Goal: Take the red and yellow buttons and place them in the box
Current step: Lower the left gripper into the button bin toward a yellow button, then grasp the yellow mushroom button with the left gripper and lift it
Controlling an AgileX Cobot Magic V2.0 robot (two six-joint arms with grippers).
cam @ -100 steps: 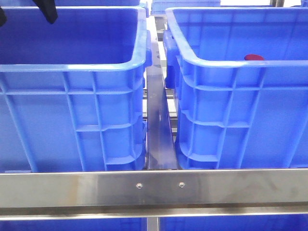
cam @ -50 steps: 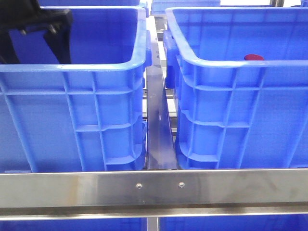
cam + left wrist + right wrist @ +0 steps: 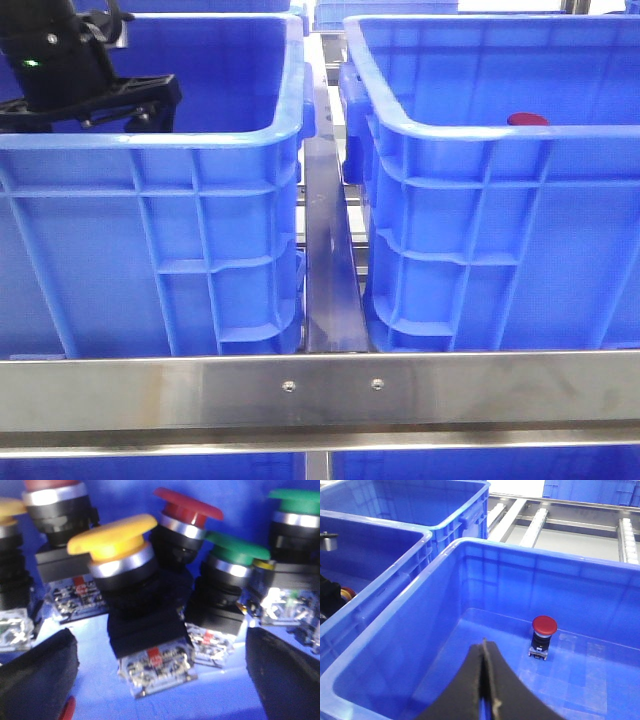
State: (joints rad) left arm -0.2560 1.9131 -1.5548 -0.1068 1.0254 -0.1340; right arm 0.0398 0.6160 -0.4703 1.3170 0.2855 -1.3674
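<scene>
In the left wrist view, my left gripper (image 3: 162,675) is open low inside the left blue crate (image 3: 150,140). A yellow-capped button (image 3: 112,535) lies between its fingers (image 3: 40,675), not gripped. A red-capped button (image 3: 187,507) lies just behind it, and another red one (image 3: 50,485) at the frame's edge. In the front view the left gripper (image 3: 120,100) dips behind the crate's rim. My right gripper (image 3: 484,647) is shut and empty above the right blue crate (image 3: 420,585). A single red button (image 3: 544,625) stands on that crate's floor and peeks over the rim in the front view (image 3: 528,120).
Green-capped buttons (image 3: 237,550) and another yellow one (image 3: 7,507) lie among the pile in the left crate. A steel rail (image 3: 320,390) crosses in front of both crates, and a steel divider (image 3: 328,260) runs between them. A third blue crate (image 3: 420,500) stands behind.
My left arm has come down from above the left crate's far corner into the crate, moving right and lower. The right crate and its red button have not moved.
</scene>
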